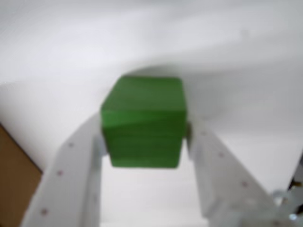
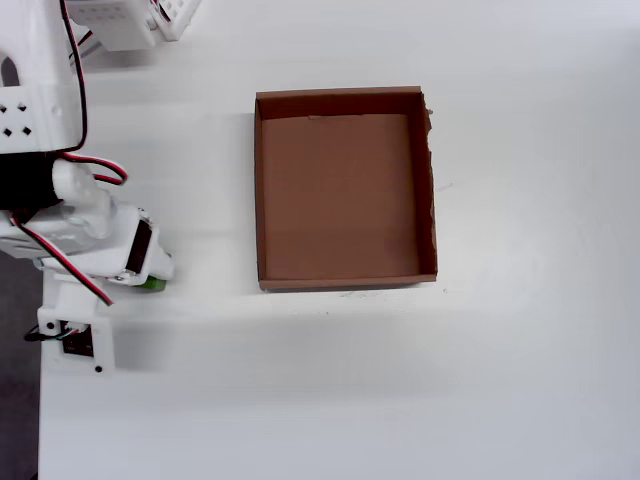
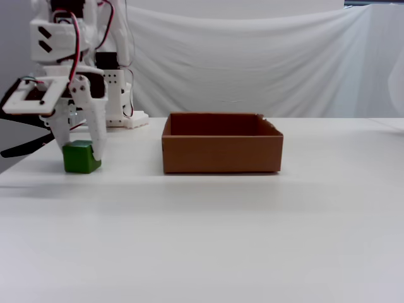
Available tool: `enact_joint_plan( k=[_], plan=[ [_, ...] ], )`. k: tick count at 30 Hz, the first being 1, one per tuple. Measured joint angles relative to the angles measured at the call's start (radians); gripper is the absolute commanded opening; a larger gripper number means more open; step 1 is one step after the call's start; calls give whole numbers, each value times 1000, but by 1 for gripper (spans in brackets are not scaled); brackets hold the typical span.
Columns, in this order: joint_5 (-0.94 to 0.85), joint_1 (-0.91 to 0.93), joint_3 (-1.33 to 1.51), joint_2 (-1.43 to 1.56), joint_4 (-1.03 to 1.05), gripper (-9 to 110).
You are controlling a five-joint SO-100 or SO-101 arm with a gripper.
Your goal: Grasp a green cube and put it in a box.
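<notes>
Sitting low at the fixed view's left edge, the cube (image 3: 79, 158) rests on the table (image 3: 252, 221) between the claw's (image 3: 78, 151) fingers, which pinch its sides, left of the box (image 3: 222, 151).

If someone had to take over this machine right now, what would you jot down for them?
Gripper: fingers on both sides of the green cube, apparently closed on it; cube looks down on the table, not lifted.
Box: empty, to the right of the cube in the fixed view.
Done: reached the cube and gripped it.
Left: lift it, carry it over the box wall, release inside.
</notes>
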Motion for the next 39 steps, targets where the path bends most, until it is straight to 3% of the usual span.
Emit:
enact_joint_plan(
  k=[23,39],
  plan=[
    [114,-43,-55,97,117,14],
    [356,-354,-84,249,183,14]
  ],
)
